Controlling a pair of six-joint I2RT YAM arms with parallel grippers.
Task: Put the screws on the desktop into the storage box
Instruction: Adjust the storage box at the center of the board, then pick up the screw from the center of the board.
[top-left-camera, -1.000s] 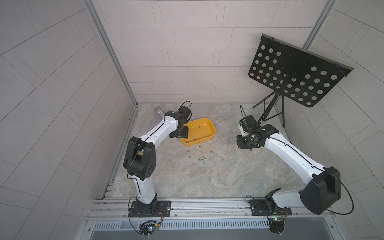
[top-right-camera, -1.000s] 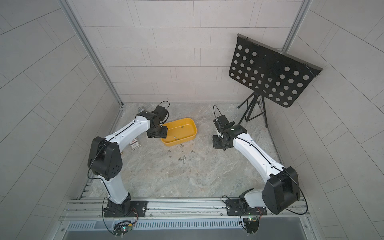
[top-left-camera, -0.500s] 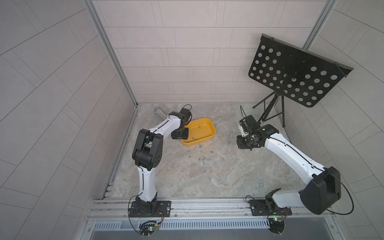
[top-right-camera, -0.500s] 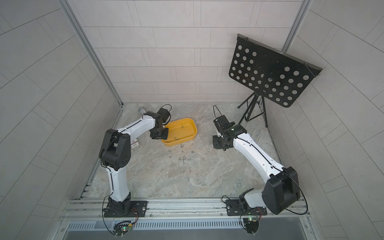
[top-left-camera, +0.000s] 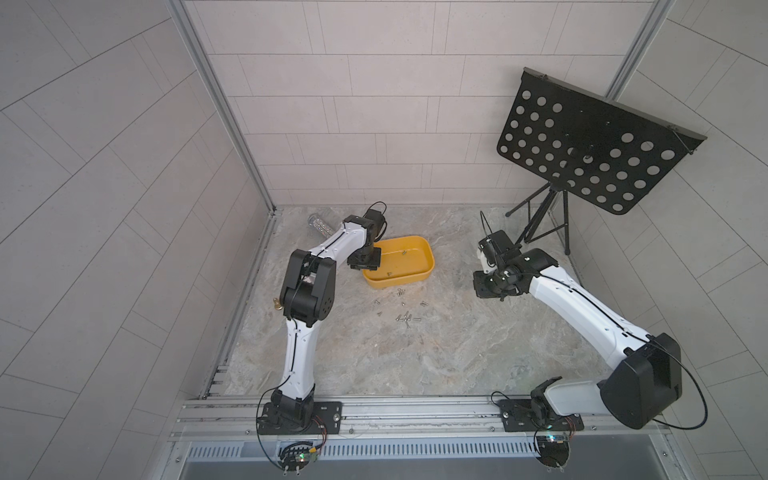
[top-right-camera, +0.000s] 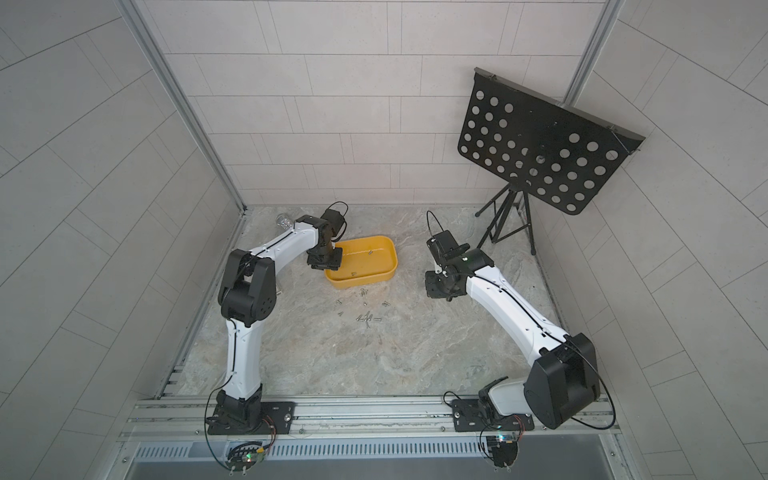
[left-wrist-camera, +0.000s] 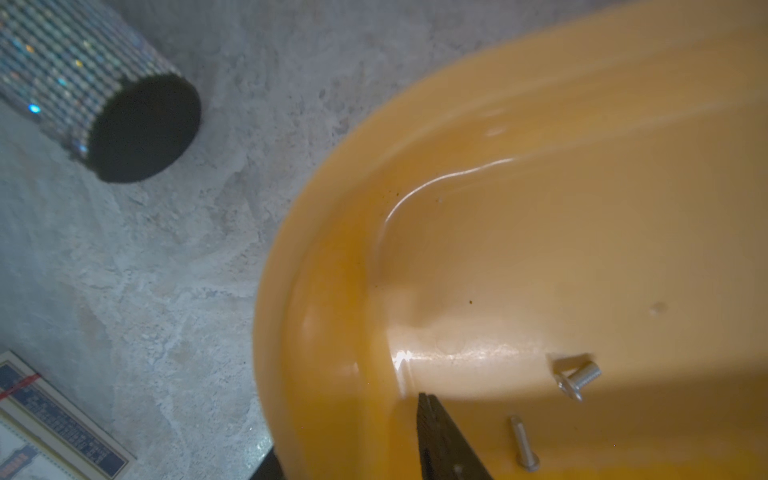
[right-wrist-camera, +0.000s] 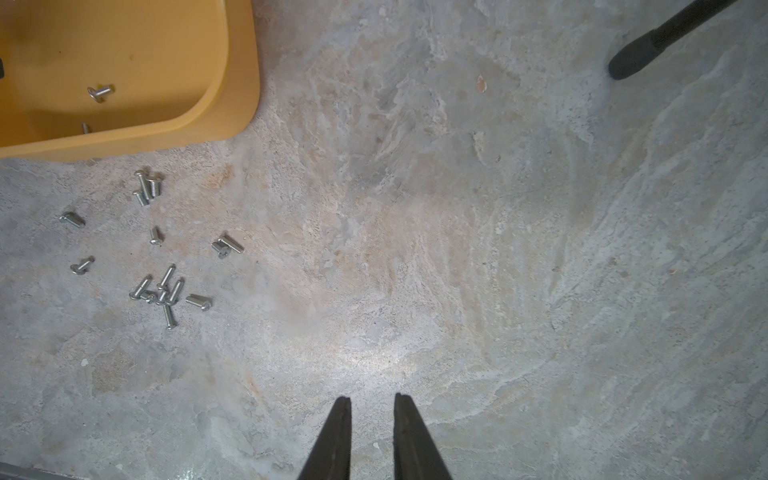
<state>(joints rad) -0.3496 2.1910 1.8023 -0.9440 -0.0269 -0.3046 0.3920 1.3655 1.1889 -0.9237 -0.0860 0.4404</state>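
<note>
The screws mostly lie scattered on the desktop, just outside one long wall of the storage box, and two more rest on its yellow floor. My left pincer sits at the box's end with one finger inside the rim, but I cannot tell whether it pinches the wall. My right pincer hangs over bare desktop well apart from the screws, its tips a narrow gap apart, holding nothing.
</note>
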